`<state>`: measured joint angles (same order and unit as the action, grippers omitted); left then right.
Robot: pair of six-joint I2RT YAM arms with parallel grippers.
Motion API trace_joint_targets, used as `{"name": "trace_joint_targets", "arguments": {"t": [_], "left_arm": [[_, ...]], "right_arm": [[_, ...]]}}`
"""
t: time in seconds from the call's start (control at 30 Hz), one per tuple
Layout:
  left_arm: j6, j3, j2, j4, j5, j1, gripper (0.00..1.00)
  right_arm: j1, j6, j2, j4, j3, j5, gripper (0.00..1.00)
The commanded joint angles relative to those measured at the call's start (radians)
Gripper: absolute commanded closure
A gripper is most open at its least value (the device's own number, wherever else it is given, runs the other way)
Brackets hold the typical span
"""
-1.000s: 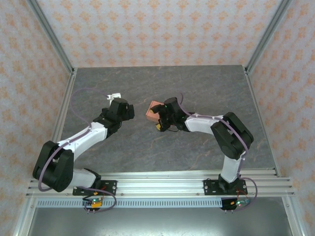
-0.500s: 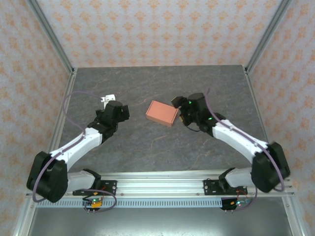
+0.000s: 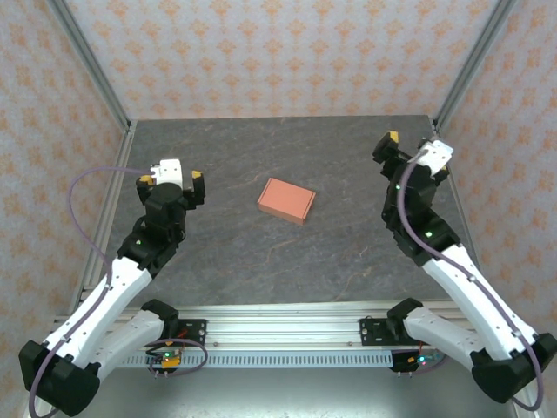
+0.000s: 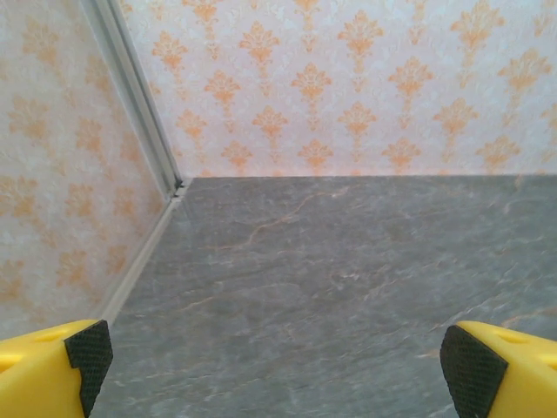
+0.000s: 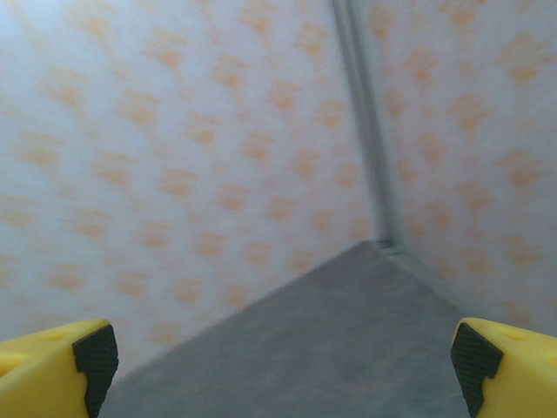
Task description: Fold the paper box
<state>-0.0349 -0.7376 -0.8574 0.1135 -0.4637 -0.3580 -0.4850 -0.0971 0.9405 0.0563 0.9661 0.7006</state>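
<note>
text, labels, numbers: none readable | paper box (image 3: 285, 200): seemingly unprinted | right wrist view: blurred

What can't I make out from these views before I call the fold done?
- Top view: the paper box is too small to show whether its flaps are tucked. Its underside is hidden against the table.
- Right wrist view: blur smears the surfaces beyond the right gripper.
- Left wrist view: the bottom edge cuts off all but the tips of the left gripper.

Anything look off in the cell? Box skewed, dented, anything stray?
Nothing stands out. The salmon-orange card paper box lies flat and closed mid-table, slightly off square, no visible damage. The left gripper and right gripper are open, clear of it.
</note>
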Motion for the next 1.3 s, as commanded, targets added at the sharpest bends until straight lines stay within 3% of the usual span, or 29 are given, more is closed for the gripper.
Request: {"name": "trace_joint_targets", "arguments": {"t": [0.0, 0.07, 0.13, 0.2, 0.27, 0.33, 0.4, 0.53, 0.63, 0.77, 0.87, 0.93, 1.0, 1.07, 1.27], "left_arm": [[-0.122, 0.045, -0.018, 0.016, -0.055, 0.02, 0.0], [-0.118, 0.113, -0.014, -0.074, 0.021, 0.047, 0.0], [-0.055, 0.185, -0.021, -0.164, 0.046, 0.091, 0.0], [0.066, 0.257, -0.038, -0.231, 0.117, 0.193, 0.0], [0.118, 0.322, -0.067, -0.314, 0.24, 0.279, 0.0], [0.1, 0.346, -0.121, -0.371, 0.275, 0.307, 0.0], [0.078, 0.343, -0.19, -0.397, 0.326, 0.331, 0.0], [0.09, 0.384, -0.292, -0.538, 0.376, 0.333, 0.0], [0.043, 0.374, -0.308, -0.545, 0.401, 0.334, 0.0], [0.003, 0.37, -0.373, -0.648, 0.461, 0.354, 0.0], [0.069, 0.393, -0.451, -0.839, 0.463, 0.378, 0.0], [0.075, 0.342, -0.515, -0.808, 0.461, 0.384, 0.0], [0.041, 0.306, -0.599, -0.816, 0.529, 0.38, 0.0], [0.018, 0.308, -0.638, -0.843, 0.476, 0.346, 0.0], [0.015, 0.312, -0.641, -0.858, 0.474, 0.343, 0.0]], "right_arm": [[0.067, 0.239, 0.066, -0.035, -0.101, 0.055, 0.01], [0.13, 0.153, 0.063, -0.069, -0.184, 0.036, 0.01], [0.208, 0.114, 0.042, -0.145, -0.304, -0.139, 0.0], [0.284, 0.105, 0.041, -0.231, -0.403, -0.28, 0.01], [0.312, 0.095, 0.073, -0.253, -0.449, -0.275, 0.0], [0.343, 0.047, 0.114, -0.257, -0.483, -0.28, 0.01], [0.374, 0.068, 0.156, -0.352, -0.542, -0.39, 0.01], [0.387, 0.09, 0.275, -0.535, -0.595, -0.363, 0.01], [0.411, 0.079, 0.327, -0.708, -0.614, -0.448, 0.01], [0.428, 0.113, 0.43, -0.66, -0.515, -0.51, 0.0], [0.43, 0.134, 0.494, -0.756, -0.54, -0.561, 0.01], [0.43, 0.15, 0.544, -0.831, -0.561, -0.589, 0.01], [0.429, 0.147, 0.595, -0.913, -0.575, -0.572, 0.01], [0.43, 0.131, 0.579, -0.845, -0.557, -0.551, 0.01], [0.448, 0.095, 0.584, -0.853, -0.559, -0.522, 0.01]]}}
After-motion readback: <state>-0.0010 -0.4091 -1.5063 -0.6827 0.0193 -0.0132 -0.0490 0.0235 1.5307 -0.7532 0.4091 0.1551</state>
